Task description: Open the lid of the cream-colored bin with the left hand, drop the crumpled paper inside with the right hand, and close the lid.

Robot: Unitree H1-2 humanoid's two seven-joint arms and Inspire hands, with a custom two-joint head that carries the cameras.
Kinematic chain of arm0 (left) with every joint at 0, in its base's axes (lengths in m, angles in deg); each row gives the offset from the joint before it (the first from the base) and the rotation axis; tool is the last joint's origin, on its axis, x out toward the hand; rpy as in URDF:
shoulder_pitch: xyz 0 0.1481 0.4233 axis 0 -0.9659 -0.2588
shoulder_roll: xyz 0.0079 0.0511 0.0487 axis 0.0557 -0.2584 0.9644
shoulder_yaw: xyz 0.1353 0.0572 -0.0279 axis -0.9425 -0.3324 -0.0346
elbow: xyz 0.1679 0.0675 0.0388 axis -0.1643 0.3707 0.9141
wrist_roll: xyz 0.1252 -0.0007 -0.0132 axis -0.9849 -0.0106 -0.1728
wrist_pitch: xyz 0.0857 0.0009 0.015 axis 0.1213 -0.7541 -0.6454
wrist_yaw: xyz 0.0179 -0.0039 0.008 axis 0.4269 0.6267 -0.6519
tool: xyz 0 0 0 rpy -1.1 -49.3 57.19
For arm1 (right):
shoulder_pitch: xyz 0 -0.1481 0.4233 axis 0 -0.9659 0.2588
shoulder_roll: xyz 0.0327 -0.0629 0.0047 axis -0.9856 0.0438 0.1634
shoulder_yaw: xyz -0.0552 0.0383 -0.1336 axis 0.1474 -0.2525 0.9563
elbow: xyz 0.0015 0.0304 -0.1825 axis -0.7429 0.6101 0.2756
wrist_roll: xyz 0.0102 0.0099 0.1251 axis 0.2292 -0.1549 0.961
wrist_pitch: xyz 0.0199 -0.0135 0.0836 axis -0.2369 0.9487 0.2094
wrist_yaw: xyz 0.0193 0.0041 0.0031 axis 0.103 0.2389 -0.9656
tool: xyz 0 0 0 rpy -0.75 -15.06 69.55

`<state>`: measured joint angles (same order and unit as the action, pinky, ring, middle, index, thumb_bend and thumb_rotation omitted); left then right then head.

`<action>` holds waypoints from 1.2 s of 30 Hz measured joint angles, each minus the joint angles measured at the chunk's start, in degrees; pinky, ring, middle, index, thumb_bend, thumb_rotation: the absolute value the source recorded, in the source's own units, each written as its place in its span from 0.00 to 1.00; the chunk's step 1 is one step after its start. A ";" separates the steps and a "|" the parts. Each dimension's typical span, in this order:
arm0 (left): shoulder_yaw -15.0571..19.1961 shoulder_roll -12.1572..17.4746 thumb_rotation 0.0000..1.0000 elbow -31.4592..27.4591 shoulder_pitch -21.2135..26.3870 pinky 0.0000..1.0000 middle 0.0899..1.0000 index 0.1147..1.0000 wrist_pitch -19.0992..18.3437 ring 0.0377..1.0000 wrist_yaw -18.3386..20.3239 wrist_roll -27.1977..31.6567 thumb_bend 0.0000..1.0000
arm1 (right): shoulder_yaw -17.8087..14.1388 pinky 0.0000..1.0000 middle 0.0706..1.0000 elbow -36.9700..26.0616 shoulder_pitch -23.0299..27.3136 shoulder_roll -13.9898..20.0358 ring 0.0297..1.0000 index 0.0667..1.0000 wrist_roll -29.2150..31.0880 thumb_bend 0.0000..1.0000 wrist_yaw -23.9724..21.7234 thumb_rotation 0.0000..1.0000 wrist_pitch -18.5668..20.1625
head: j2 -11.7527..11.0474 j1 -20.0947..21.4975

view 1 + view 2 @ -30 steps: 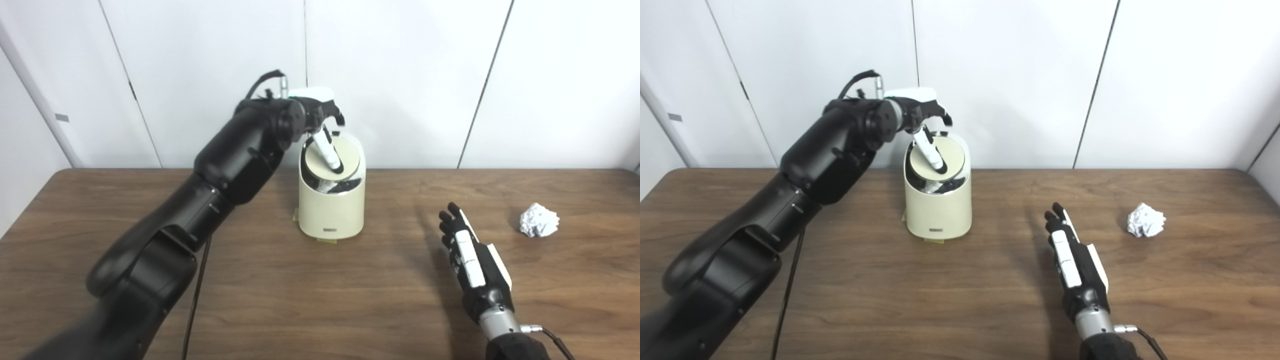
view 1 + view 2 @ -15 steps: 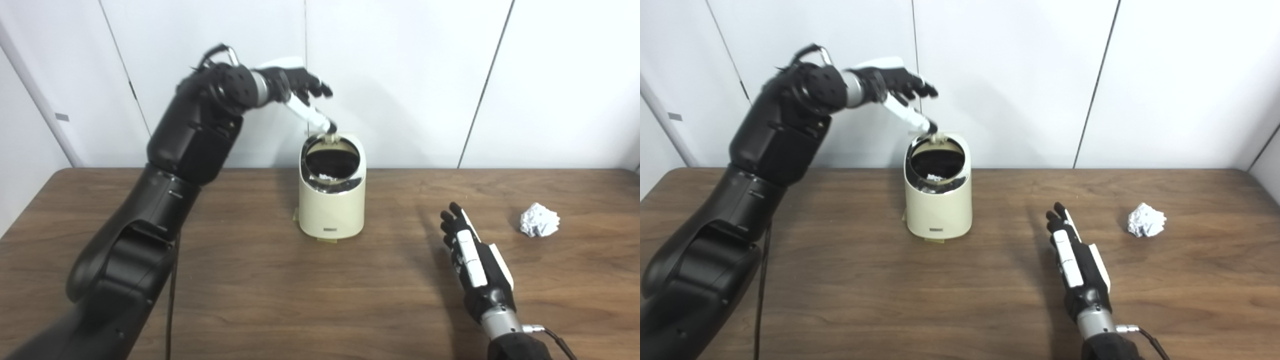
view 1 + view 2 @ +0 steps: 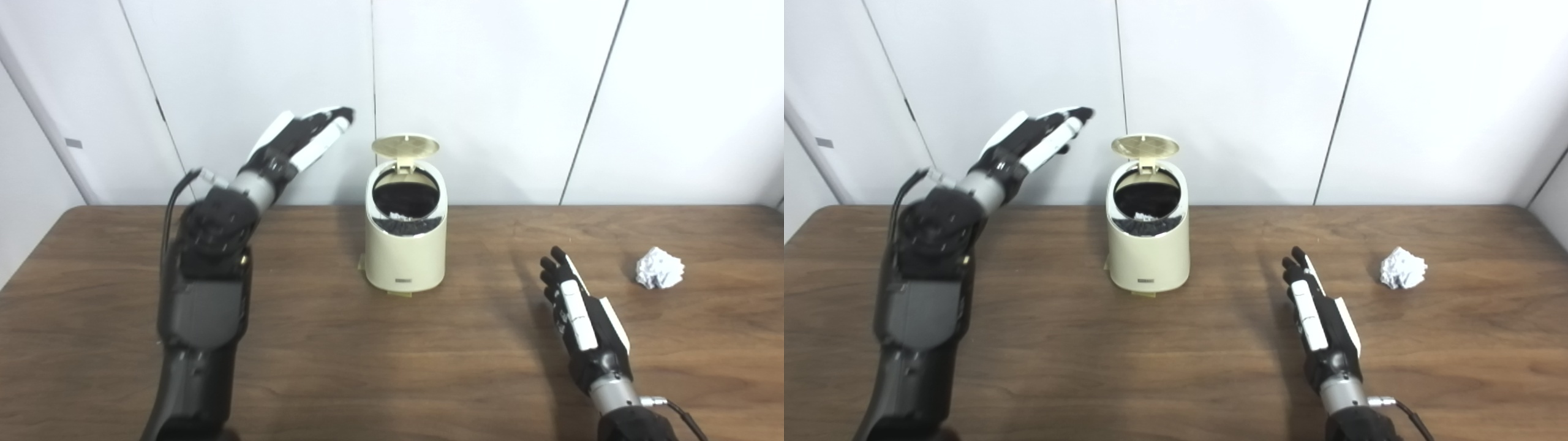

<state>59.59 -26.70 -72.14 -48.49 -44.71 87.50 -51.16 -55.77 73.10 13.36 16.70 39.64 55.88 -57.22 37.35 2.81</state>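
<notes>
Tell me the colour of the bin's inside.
Black: the bin's inside is dark within the cream-coloured bin, clearest in the left eye view.

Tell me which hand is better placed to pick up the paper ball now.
The right hand. It is held open above the table near the paper ball, on the same side. The left hand is raised on the far side of the bin, whose lid stands open.
</notes>
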 measured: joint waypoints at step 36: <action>-0.41 -5.47 0.92 -8.15 -31.32 0.98 0.96 0.97 8.63 0.96 -22.02 23.93 0.49 | -1.34 0.86 0.91 0.26 5.00 11.95 0.90 0.90 -12.71 0.82 0.63 0.36 -1.07 | 0.97 7.03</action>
<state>59.18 -32.18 -80.29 -79.81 -36.08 65.49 -27.23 -57.11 73.36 18.36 28.64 26.93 56.51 -58.29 38.32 9.84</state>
